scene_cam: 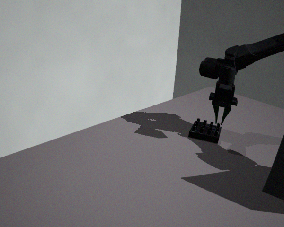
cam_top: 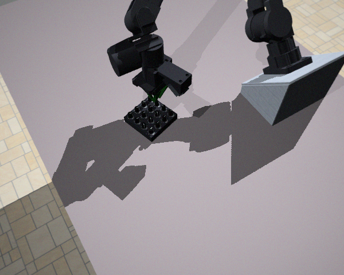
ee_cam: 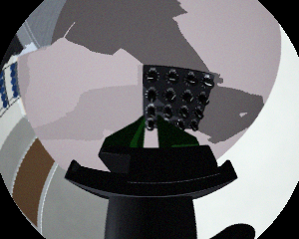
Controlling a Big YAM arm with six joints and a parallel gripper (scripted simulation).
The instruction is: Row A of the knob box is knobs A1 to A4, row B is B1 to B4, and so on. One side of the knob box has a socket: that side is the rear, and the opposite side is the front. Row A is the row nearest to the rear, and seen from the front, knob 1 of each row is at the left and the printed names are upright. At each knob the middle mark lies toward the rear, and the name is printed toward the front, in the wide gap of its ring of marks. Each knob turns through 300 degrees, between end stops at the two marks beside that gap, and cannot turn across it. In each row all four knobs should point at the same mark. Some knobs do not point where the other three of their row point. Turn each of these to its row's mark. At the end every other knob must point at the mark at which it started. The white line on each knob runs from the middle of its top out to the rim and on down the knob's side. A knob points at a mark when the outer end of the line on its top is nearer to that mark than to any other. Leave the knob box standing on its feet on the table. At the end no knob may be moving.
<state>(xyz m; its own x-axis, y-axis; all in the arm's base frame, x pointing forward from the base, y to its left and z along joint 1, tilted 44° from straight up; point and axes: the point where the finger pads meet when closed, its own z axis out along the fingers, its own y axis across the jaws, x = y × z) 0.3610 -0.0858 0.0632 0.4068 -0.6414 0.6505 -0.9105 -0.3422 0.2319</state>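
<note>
The black knob box (cam_top: 151,138) (scene_cam: 203,137) (ee_cam: 160,85) stands flat on the table with four rows of four black knobs. White lines show on some knob tops, but printed names and most pointing directions are too small or dark to read. The socket is not visible. My gripper (cam_top: 153,101) (scene_cam: 218,123) (ee_cam: 150,119) points down with its green fingers a little apart and nothing held. Its tips are at one corner of the box, at or just above the height of the knob tops. In the wrist view a corner knob (ee_cam: 149,124) appears between the tips; the right finger partly hides its neighbour.
A large grey wedge-shaped block (cam_top: 308,85) (scene_cam: 280,170) stands to the right of the box, with the arm's base on it. The arm reaches over from behind the box and casts a broad shadow across it and the table (cam_top: 195,222). A pale wall (scene_cam: 75,61) borders the table.
</note>
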